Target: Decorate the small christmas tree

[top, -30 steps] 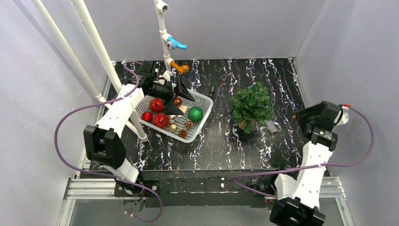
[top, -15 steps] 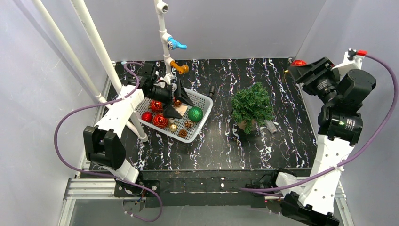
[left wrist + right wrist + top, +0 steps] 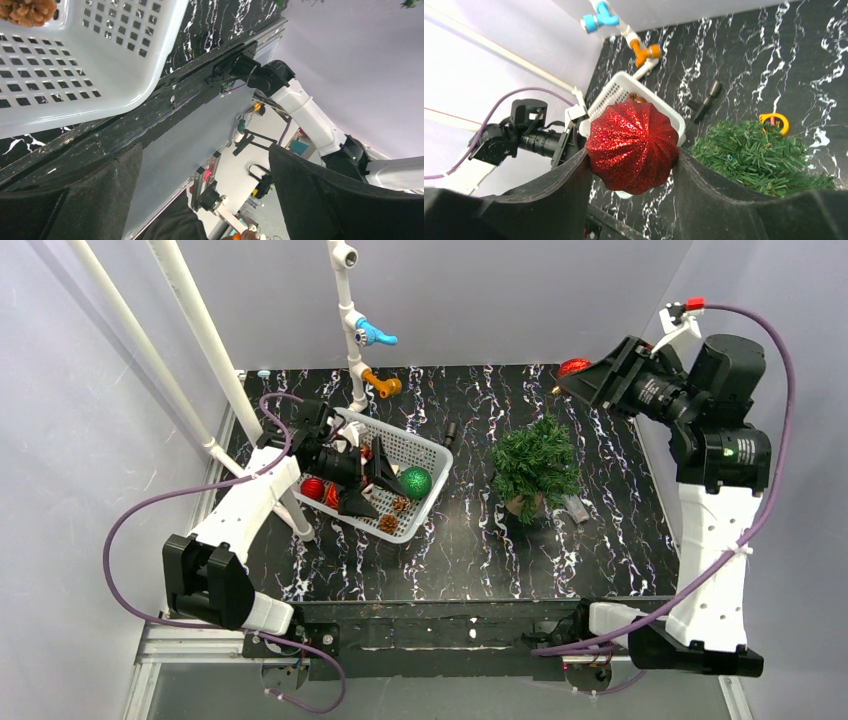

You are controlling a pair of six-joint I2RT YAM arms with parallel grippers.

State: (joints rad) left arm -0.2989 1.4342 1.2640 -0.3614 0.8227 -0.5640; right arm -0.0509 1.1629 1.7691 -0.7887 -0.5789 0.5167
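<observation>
Black marbled table (image 3: 460, 540), grey walls. Right gripper (image 3: 630, 159) is clamped on a red glitter ornament (image 3: 631, 140), held high behind the small christmas tree (image 3: 537, 462) — upright right of centre, long axis vertical, tip up. Left gripper (image 3: 378, 490) gapes empty over the white basket (image 3: 410, 447).

The two dark left fingers (image 3: 70, 200) fill the seven and four o'clock corners, standing wide apart. At ten o'clock a white perforated basket (image 3: 110, 65) holds a pine cone (image 3: 27, 10). The black marbled bench (image 3: 220, 22) lies under it, and a white arm link (image 3: 305, 107) shows at three o'clock.
</observation>
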